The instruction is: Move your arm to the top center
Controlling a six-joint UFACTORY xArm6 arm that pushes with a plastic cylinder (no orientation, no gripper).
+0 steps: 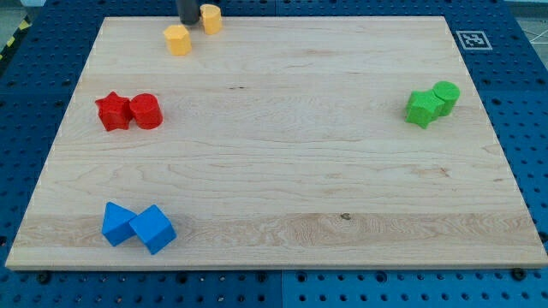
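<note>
Item: wooden board (282,154), pale, lying on a blue perforated bench (17,154); a printed marker tag (472,39) sat at the board's top right corner.

Item: my tip (186,22), the lower end of a dark rod entering from the view's top edge; it stood at the top of the board, left of centre, between two yellow blocks; whether it touched either could not be told. No pincer was fitted, so nothing could be said to be open, closed or gripping; the rod merely pushed.

Item: yellow block, upper (211,18), just right of the tip; heart-shaped.

Item: yellow block, lower (177,39), just below and left of the tip; shape faceted, not certain.

Item: red star (113,112) and red cylinder (146,111), touching, at the view's left.

Item: green pair, a star-like green block (421,109) and a green cylinder (446,96), touching, at the view's right.

Item: blue pair, a blue block at left (117,223) and a blue cube (153,228), touching, at bottom left.

Handling note, as judgement: the task concerned the arm alone; the rod looked stiff and needed no hold; top centre lay to the view's right of the tip, and the upper yellow block, probably light and easily slid, stood in that path and would likely be shoved along.
</note>
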